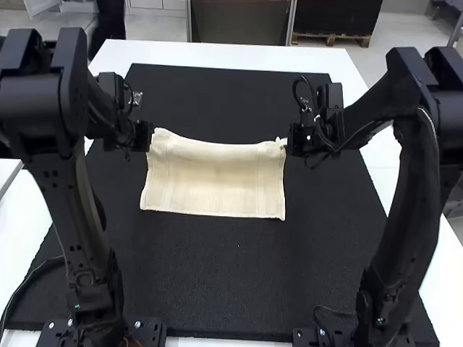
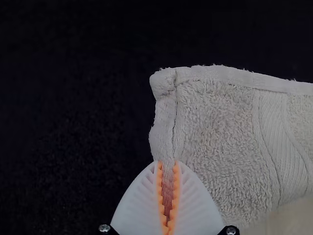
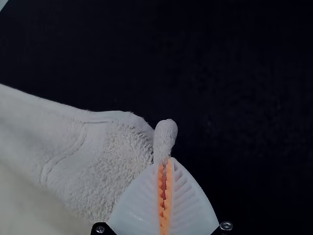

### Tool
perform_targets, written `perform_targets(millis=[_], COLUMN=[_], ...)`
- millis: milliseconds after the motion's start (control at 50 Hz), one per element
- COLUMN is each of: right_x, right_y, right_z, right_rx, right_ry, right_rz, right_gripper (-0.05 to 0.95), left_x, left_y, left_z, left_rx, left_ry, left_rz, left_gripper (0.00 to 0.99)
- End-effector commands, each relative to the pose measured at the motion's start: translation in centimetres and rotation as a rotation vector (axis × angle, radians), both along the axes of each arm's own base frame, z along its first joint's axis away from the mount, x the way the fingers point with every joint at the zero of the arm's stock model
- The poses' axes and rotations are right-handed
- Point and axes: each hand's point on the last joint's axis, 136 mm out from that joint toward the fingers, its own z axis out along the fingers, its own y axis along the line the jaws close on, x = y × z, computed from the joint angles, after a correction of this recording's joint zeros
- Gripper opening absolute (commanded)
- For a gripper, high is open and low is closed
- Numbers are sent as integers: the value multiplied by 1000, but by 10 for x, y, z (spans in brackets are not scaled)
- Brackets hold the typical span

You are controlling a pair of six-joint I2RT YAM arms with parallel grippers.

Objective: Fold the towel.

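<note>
Left wrist view: my left gripper [image 2: 167,162] has its ribbed white fingers drawn together on the side hem of the terry towel [image 2: 215,127], just short of the corner, which pokes out past the orange pads. My right gripper [image 3: 165,162] is closed too, on a narrow nub of hem that stands up between its tips (a slimmer bite than I'd like).

Outward from there, the cream cloth spans the space between my two grips on the black mat [image 1: 224,267], its far edge dipping a little in the middle, its near edge fairly straight. I can't tell whether that near edge touches the mat.

For a good fold, I judge, I should ease my hands apart just enough to take out the dip — no harder, or the right nub could slip free. Then I'd bring both corners up and over toward the near edge at one pace, level with each other, and let go only once the hems line up.

My left arm [image 1: 83,224] and right arm [image 1: 405,195] stand almost as mirror images, bases at the mat's near side, heavy upper joints high and outboard, wrists turned inward — a balanced pose, I'd say, for moving the two together.
</note>
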Motion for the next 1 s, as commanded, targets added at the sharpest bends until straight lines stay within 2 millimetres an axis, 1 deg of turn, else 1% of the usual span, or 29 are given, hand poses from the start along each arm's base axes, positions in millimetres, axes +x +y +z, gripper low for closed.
perform_targets(millis=[0,240,360,440,740,840,980], right_x=[-7,-28,-37,-42,-62,-71,-81], right_y=[0,-1,-2,-3,-4,-5,-7], right_z=[14,17,16,16,12,10,5], right_rx=[23,29,28,23,17,18,13], right_ry=[-9,24,42,53,103,116,142], right_rz=[6,22,22,26,37,38,40], right_gripper=[-20,-20,-20,-20,-20,-20,-20], left_x=[-7,-25,-38,-44,-69,-76,-85], left_y=[2,-2,-3,1,29,33,31], left_z=[13,19,15,15,18,18,18], left_rx=[8,10,3,4,45,52,55], left_ry=[-27,-30,5,19,53,61,71], left_rz=[-9,-9,-6,0,35,39,34], left_gripper=[21,21,21,21,21,21,21])
